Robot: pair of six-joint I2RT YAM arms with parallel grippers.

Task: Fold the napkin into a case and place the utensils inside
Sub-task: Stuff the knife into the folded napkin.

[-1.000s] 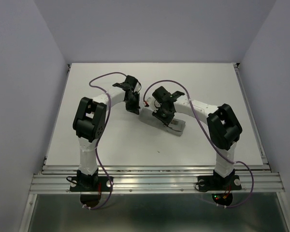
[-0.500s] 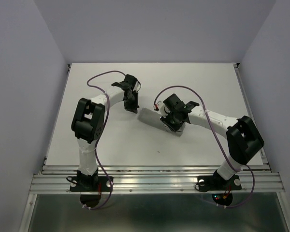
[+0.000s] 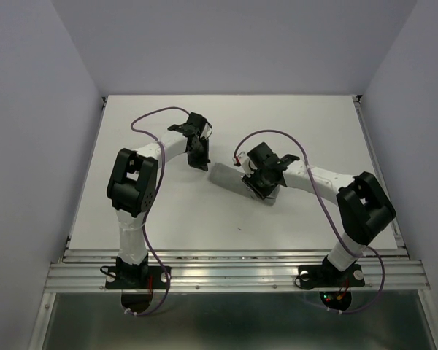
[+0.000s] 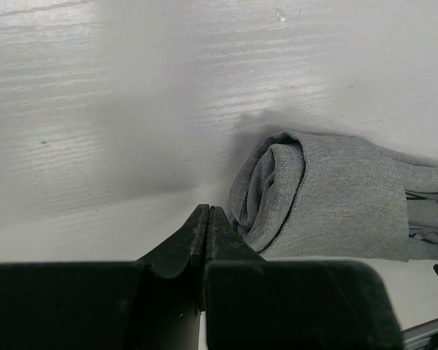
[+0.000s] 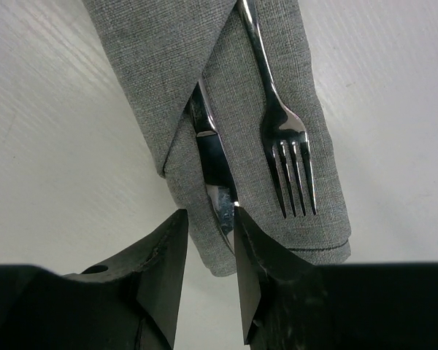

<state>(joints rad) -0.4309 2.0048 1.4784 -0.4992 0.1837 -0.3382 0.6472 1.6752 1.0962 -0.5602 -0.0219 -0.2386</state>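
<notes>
A: What is there to see?
B: A white table (image 3: 314, 124) with faint grain, boxed in by pale lilac walls (image 3: 29, 109).
A: And at the near edge?
B: A ribbed aluminium rail (image 3: 233, 271), with a dull metal sheet (image 3: 226, 321) below. One tiny dark speck (image 3: 239, 229) marks the table.

Matt grey woven cloth case (image 5: 153, 58), glossy polished metal fork (image 5: 287, 137) and knife (image 5: 215, 157), matt white grained table (image 4: 95, 109)
</notes>
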